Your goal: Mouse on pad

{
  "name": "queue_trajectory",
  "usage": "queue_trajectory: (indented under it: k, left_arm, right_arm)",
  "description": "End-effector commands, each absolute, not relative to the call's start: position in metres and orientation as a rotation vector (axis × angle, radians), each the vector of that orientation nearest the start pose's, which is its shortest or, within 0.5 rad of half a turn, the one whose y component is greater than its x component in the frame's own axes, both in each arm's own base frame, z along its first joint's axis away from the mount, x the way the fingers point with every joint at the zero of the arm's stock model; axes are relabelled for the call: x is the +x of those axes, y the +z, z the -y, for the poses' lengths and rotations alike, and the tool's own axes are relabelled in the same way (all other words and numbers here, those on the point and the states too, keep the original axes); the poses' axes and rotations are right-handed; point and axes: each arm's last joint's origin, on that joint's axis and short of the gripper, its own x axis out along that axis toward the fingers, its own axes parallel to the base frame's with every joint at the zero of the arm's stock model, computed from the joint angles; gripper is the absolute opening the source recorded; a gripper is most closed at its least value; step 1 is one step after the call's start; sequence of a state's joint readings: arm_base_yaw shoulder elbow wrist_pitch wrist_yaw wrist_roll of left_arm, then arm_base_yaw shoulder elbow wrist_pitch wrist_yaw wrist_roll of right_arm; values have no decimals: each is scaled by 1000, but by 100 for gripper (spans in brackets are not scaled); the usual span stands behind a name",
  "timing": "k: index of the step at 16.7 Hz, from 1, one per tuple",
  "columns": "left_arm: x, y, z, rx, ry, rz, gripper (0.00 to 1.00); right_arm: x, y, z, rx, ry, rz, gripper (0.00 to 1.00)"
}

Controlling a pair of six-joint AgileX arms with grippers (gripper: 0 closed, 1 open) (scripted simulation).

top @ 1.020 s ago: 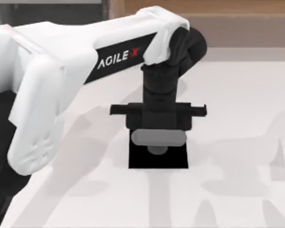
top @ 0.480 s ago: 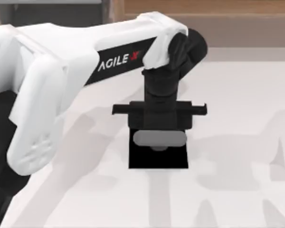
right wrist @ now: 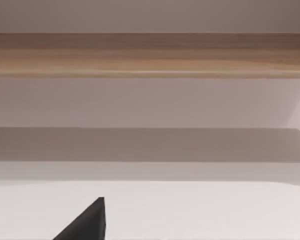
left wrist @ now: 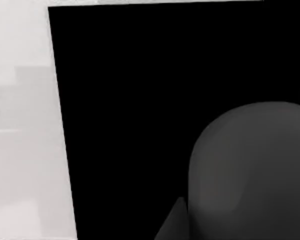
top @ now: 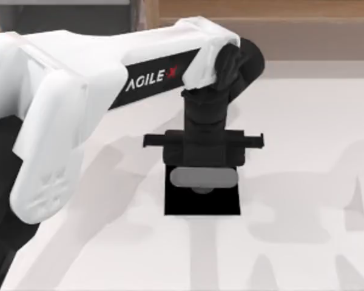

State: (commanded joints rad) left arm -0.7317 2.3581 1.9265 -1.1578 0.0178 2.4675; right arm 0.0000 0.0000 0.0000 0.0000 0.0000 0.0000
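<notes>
The black pad [top: 201,205] lies flat at the middle of the table. My grey left wrist camera lies crosswise over the pad's far edge, and the end of the grey mouse shows just beneath it. My left gripper [top: 203,156], black with a crossbar, stands straight over the mouse and is shut on it. In the left wrist view the mouse [left wrist: 250,170] bulges large over the pad [left wrist: 140,100], with one dark fingertip [left wrist: 174,222] beside it. A dark part of my right gripper [right wrist: 87,222] hangs low over the table, away from the pad.
The white tabletop [top: 303,121] runs wide around the pad on all sides. A wooden ledge [top: 261,24] lines the far edge. My left arm's white link [top: 79,97] reaches across the left half of the table.
My left gripper and the mouse have sunk slightly toward the pad, and less of the mouse shows from under the grey wrist camera. Over the last half second almost nothing moved.
</notes>
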Motion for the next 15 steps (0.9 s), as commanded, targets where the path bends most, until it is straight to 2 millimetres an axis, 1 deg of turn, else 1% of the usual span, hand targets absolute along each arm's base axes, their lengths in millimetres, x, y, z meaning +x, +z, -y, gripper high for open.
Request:
queue_trajectory:
  k: [9, 10, 15]
  left_arm:
    - [345, 139, 303, -2172, 2222, -49, 98]
    - [345, 139, 303, -2172, 2222, -49, 100]
    - [345, 139, 303, -2172, 2222, -49, 100]
  right_arm:
    - [106, 160, 1, 0, 0, 0, 100]
    - [106, 160, 1, 0, 0, 0, 100]
    - [106, 160, 1, 0, 0, 0, 100]
